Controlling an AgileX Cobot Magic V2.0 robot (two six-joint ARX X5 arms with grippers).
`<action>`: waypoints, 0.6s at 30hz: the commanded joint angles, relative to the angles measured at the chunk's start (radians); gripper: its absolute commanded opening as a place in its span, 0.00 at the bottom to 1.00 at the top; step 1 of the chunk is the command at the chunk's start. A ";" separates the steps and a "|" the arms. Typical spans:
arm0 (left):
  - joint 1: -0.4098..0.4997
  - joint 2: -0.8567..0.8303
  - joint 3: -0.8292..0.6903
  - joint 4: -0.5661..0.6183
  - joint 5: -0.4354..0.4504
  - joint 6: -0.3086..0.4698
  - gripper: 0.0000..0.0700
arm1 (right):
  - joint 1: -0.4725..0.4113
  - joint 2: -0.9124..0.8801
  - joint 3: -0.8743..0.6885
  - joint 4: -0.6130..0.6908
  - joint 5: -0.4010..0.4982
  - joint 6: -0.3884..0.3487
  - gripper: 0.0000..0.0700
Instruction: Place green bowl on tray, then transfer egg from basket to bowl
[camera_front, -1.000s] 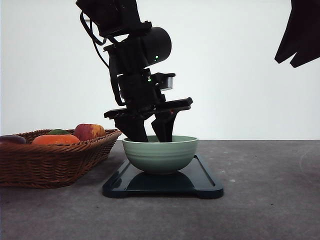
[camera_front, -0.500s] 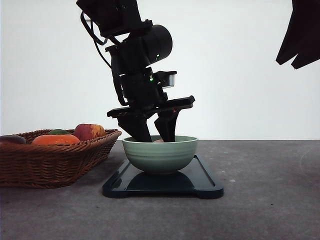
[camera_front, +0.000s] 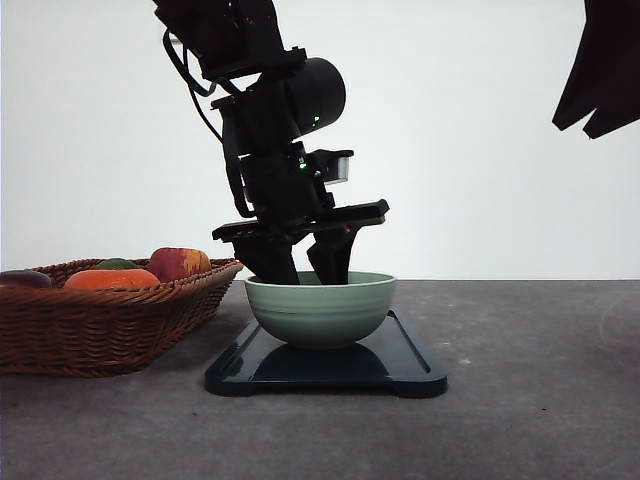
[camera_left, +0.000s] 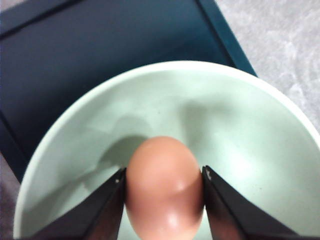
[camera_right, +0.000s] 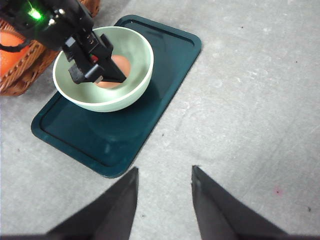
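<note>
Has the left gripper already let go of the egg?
No: in the left wrist view the left gripper has both fingers pressed against the sides of the egg inside the green bowl.

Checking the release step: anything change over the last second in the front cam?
Barely. The left gripper rose a touch half a second ago, then settled back low, fingertips inside the green bowl. It stays shut on the egg; no release yet. The bowl, tray, basket and its fruit haven't moved; the right gripper stays raised and open.
</note>
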 joint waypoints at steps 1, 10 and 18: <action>-0.010 0.027 0.024 0.003 0.001 -0.012 0.29 | 0.007 0.006 0.003 0.005 0.000 -0.004 0.30; -0.013 0.027 0.024 -0.014 0.002 -0.016 0.46 | 0.007 0.006 0.003 -0.004 0.000 -0.003 0.30; -0.016 -0.004 0.027 -0.008 0.002 -0.016 0.46 | 0.006 0.006 0.003 -0.025 0.000 -0.004 0.30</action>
